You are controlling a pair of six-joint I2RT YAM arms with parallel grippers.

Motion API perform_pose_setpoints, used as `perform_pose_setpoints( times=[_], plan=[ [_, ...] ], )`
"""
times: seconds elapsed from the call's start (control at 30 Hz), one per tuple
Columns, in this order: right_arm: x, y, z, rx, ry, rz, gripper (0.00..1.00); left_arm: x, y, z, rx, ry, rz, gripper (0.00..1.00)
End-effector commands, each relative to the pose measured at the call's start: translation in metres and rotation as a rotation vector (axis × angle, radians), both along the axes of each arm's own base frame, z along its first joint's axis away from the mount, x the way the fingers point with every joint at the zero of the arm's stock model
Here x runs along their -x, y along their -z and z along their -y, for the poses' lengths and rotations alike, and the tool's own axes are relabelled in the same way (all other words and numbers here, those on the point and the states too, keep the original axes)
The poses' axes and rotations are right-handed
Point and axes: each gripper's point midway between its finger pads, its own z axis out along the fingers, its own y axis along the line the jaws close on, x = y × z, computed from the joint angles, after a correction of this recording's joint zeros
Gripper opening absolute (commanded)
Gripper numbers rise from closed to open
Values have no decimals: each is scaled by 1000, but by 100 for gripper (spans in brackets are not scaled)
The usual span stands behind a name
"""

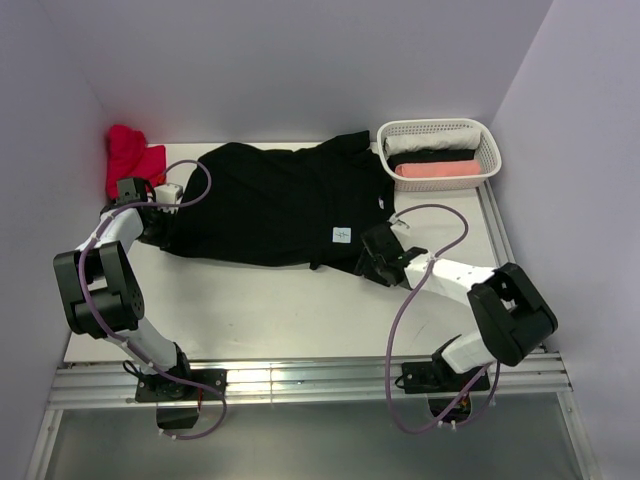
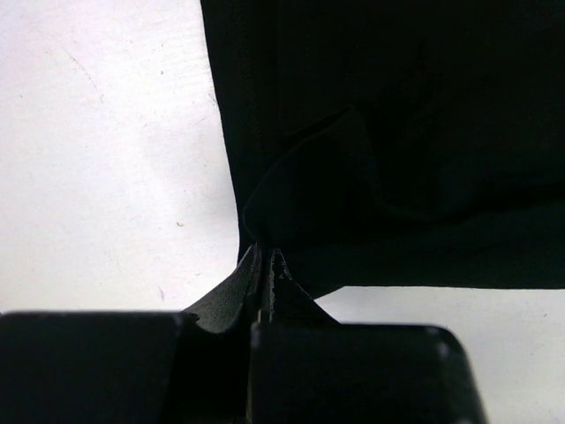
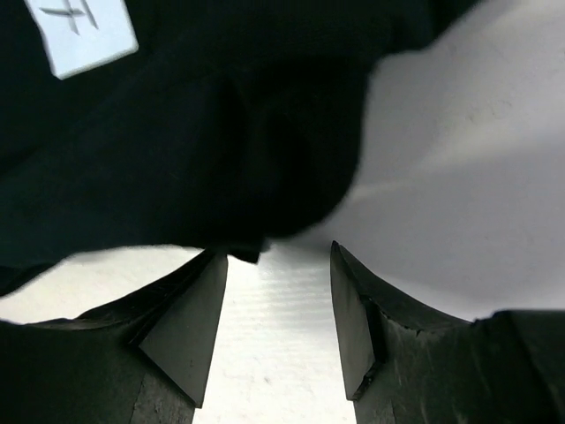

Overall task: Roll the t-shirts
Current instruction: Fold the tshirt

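The black tee (image 1: 280,205) lies spread across the far half of the table (image 1: 300,310), its white tag (image 1: 342,235) facing up near the right end. The left gripper (image 2: 267,256) is pinched tight on the tee's left edge, with a fold of cloth caught between its tips. The right gripper (image 3: 278,256) has its jaws well apart and empty, just beside the tee's near right edge.

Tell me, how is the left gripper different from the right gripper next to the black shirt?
The left gripper is shut, pinching the edge of the black shirt; the right gripper is open and holds nothing. The left gripper is at the shirt's left end, and the right gripper is near its right end. Both are black and sit at the shirt's edge.
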Motion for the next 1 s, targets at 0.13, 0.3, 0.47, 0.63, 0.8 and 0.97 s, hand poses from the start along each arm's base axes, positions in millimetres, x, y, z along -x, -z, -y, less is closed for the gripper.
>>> perform_pose_setpoints(
  times=[0.13,0.3,0.47,0.63,0.8,0.97],
  plan=[
    [-25,-17,-13,-52,47,88,56,-7,-10,-3,-7,19,32,0],
    [-28,-24,-17,-53,43,112,51,-7,-9,-3,-9,20,28,0],
    [-32,-15,-20,-17,30,84,28,-7,-9,-3,-7,19,24,0],
    [-26,-19,-18,2,34,82,4,-5,-10,-4,-12,16,23,0],
    [-2,-49,-11,10,20,128,0,-1,-13,-7,-39,10,34,0],
    [35,-78,-1,-39,4,171,0,5,-20,-8,-66,18,57,0]
  ],
)
